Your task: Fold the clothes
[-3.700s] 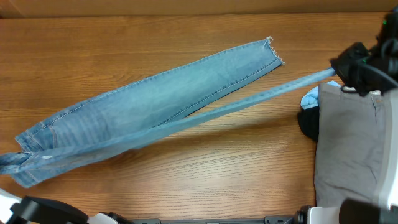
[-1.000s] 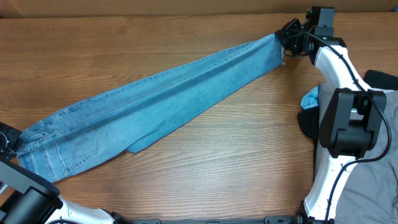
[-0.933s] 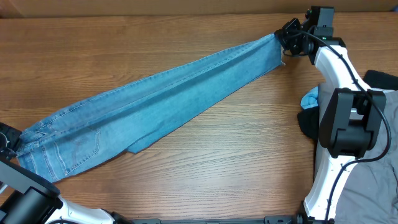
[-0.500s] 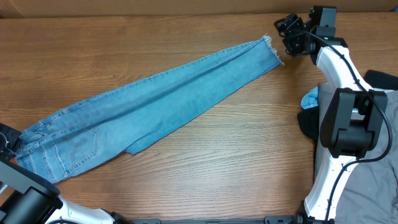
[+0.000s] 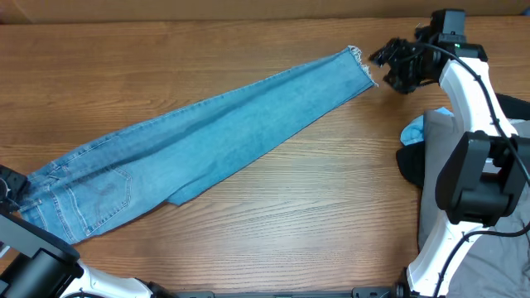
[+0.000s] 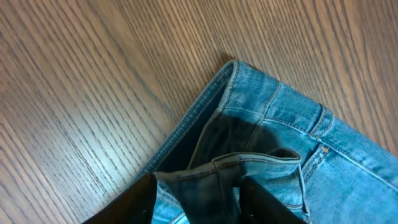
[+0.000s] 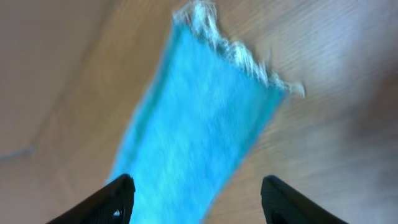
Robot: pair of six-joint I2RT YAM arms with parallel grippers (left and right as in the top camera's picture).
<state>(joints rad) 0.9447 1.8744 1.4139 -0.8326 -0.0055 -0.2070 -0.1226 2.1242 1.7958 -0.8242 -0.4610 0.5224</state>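
Note:
The light-blue jeans [image 5: 207,141] lie flat in a long diagonal, waistband at the lower left and frayed hem [image 5: 362,64] at the upper right. My right gripper [image 5: 387,68] hovers just right of the hem, open and holding nothing. In the right wrist view the blurred hem [image 7: 236,53] lies ahead of the gripper [image 7: 196,199], whose jaws stand wide apart. My left gripper [image 5: 10,189] sits at the waistband on the table's left edge. Its fingers [image 6: 140,202] stand apart, with a raised fold of waistband [image 6: 211,180] loose between them.
Grey trousers [image 5: 497,257] lie at the right edge under the right arm, with a black garment [image 5: 407,165] and a pale-blue one [image 5: 414,131] beside them. A cardboard wall runs along the far edge.
My right gripper opened, let go of the hem and drew back to the right; the hem now lies on the table. The left jaws have widened around the waistband.

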